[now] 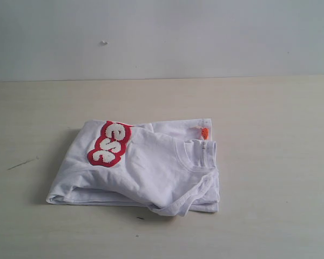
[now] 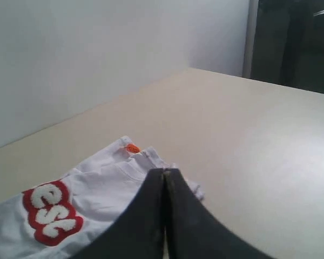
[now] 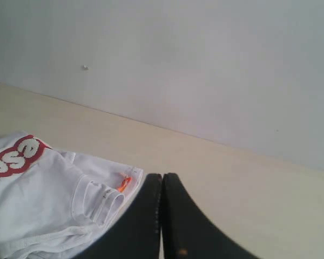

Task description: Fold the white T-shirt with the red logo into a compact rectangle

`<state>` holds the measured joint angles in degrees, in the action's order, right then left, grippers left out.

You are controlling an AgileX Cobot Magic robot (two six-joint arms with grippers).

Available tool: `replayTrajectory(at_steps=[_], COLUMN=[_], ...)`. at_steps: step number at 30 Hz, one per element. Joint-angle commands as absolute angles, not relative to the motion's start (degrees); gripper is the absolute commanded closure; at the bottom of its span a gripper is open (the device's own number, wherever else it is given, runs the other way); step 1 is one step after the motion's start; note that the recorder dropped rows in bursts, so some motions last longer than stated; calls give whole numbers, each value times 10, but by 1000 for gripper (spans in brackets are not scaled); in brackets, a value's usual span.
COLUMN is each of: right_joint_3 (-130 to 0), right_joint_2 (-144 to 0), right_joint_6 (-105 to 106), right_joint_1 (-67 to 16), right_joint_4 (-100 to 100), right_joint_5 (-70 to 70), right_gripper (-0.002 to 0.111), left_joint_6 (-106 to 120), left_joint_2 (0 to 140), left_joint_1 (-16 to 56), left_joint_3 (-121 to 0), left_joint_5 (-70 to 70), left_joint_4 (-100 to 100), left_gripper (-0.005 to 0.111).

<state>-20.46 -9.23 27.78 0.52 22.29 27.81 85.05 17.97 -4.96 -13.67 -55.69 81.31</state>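
White T-shirt: we saw the white T-shirt (image 1: 151,172) lying near the middle of the table (image 1: 275,205), folded into a thick, rough rectangle. Several layers were stacked and their edges were not quite aligned.
Fold edges: the near right corner of the top layer bulged out over the layers beneath it, and the left side sloped down to a flatter edge.
Red logo: the red logo (image 1: 109,144) sat on the top layer at the far left part of the bundle, running on a slant. We could read only the letters "ese"; the rest of it went under the fold.
Collar: the ribbed collar (image 1: 197,156) faced up on the right side of the bundle, with the orange neck tag (image 1: 204,133) just beyond it at the far right corner.
Left pincer: the left pincer (image 2: 164,174) had its dark fingers pressed together on nothing. In its wrist view the shirt's collar end lay past the tips.
Right pincer: the right pincer (image 3: 161,178) was likewise closed tight and empty, with the tag corner of the shirt beside its tips.
Contact: in the exterior view nothing touched the shirt.
Table: it was pale beige, with a dark scratch (image 1: 21,163) well to the left of the shirt.
Wall: a plain pale wall (image 1: 205,38) stood behind the table.
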Motion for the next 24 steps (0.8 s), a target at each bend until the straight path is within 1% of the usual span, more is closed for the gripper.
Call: replayTrajectory(at_steps=[1, 7, 13, 21, 24], right_joint_3=[-203, -203, -203, -203, -203], right_joint_2=[-88, -88, -88, -88, -88], right_joint_6=[278, 278, 278, 278, 278], right_joint_1=[7, 7, 7, 7, 7], right_joint_4=[223, 223, 223, 223, 223], right_joint_5=[277, 277, 277, 277, 277], right_gripper=[108, 108, 108, 108, 108], left_joint_6=[811, 697, 426, 165, 103], left_joint_2=[176, 166, 154, 123, 103], left_joint_1=[-46, -46, -46, -46, -46], left_joint_3=[-135, -135, -135, -135, -135], left_joint_5=[-473, -334, -246, -236, -236], left_joint_4=[818, 758, 502, 189, 95], left_gripper=[106, 106, 106, 106, 106])
